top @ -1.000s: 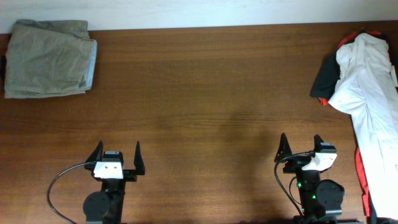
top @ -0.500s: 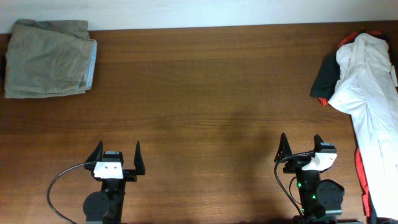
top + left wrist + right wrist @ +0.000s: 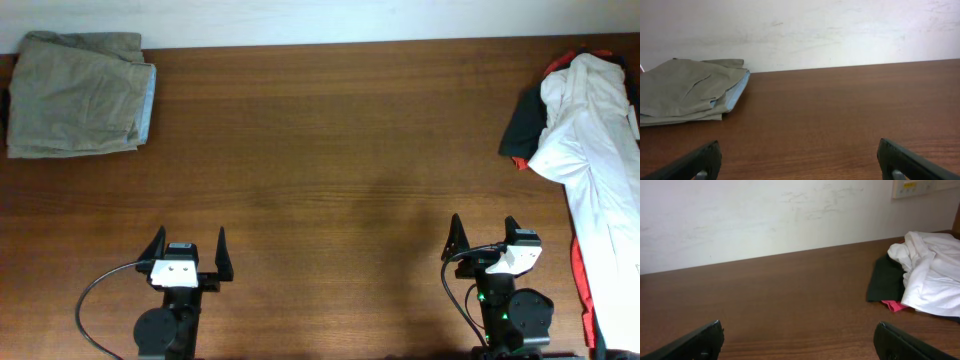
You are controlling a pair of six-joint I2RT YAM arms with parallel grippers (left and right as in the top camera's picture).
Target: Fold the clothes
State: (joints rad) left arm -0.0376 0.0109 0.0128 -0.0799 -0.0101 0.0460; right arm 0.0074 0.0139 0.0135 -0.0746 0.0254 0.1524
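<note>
The white T-shirt lies crumpled in a long heap at the table's right edge, on top of a black garment with red trim. It also shows at the right of the right wrist view. My left gripper is open and empty near the front edge, left of centre. My right gripper is open and empty near the front edge, left of the shirt. Both wrist views show wide-apart fingertips over bare wood.
A khaki-olive folded garment lies at the back left corner, also in the left wrist view. The brown wooden table ends at a white wall at the back. The black garment shows under the shirt.
</note>
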